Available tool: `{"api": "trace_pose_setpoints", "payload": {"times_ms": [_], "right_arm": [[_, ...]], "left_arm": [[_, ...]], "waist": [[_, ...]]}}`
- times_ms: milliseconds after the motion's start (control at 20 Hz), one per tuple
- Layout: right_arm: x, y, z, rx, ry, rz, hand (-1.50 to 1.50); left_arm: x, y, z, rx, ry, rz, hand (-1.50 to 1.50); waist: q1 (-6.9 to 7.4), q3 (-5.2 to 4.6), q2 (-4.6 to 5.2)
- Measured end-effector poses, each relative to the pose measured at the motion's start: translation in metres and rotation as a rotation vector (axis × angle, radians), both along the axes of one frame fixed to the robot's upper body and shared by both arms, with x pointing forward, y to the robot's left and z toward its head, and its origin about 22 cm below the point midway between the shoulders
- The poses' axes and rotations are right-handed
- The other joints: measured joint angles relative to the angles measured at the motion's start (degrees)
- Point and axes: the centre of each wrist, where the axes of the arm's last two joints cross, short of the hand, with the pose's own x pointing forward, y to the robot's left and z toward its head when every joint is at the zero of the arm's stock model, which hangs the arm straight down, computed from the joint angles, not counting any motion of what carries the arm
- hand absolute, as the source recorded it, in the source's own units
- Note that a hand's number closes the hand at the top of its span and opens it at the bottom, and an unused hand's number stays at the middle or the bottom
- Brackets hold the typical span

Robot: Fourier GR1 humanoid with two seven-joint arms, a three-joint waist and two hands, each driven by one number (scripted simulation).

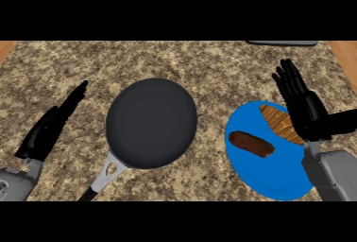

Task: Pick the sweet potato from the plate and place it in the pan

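A blue plate [268,175] lies on the counter at the right. On it rests a dark reddish-brown oblong sweet potato [251,143], and behind it a tan, ridged piece of food [279,123]. My right hand [303,104] is open with straight fingers pointing away. It hovers at the plate's far right rim, covers part of the tan food, and stays apart from the sweet potato. A dark round pan [152,123] with nothing in it sits at the centre, its grey and black handle [105,177] pointing toward the lower left. My left hand [50,127] rests open, left of the pan.
The speckled stone counter [209,66] stretches across the view, with wooden strips at the far left and right corners. A flat grey object [282,43] peeks in at the top right edge.
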Motion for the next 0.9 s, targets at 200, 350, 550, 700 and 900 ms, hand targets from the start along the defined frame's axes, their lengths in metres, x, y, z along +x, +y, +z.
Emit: {"api": "trace_pose_setpoints", "payload": {"times_ms": [200, 350, 550, 700, 900], "right_arm": [[0.010, 0.039, 0.026, -0.022, -0.064, 0.360, 1.50], [0.011, 0.074, 0.054, -0.100, -0.164, 0.697, 1.50], [0.017, 0.062, 0.095, -0.263, -0.351, 0.957, -1.50], [0.026, 0.033, 0.121, -0.374, -0.431, 1.054, -1.50], [0.036, 0.012, 0.153, -0.541, -0.523, 1.031, -1.50]], "left_arm": [[0.005, -0.009, -0.001, -0.121, -0.023, 0.030, 0.00], [0.009, -0.020, 0.000, -0.242, -0.038, 0.051, 0.00], [0.010, -0.026, -0.004, -0.397, -0.030, 0.117, 0.00], [0.011, -0.028, -0.005, -0.456, -0.031, 0.147, 0.00], [0.012, -0.033, -0.005, -0.499, -0.034, 0.157, 0.00]], "waist": [[2.15, 1.01, -0.63], [5.30, 1.14, -0.83], [4.10, 1.58, -0.76], [3.18, 1.82, -0.44], [3.31, 1.98, -0.10]]}}
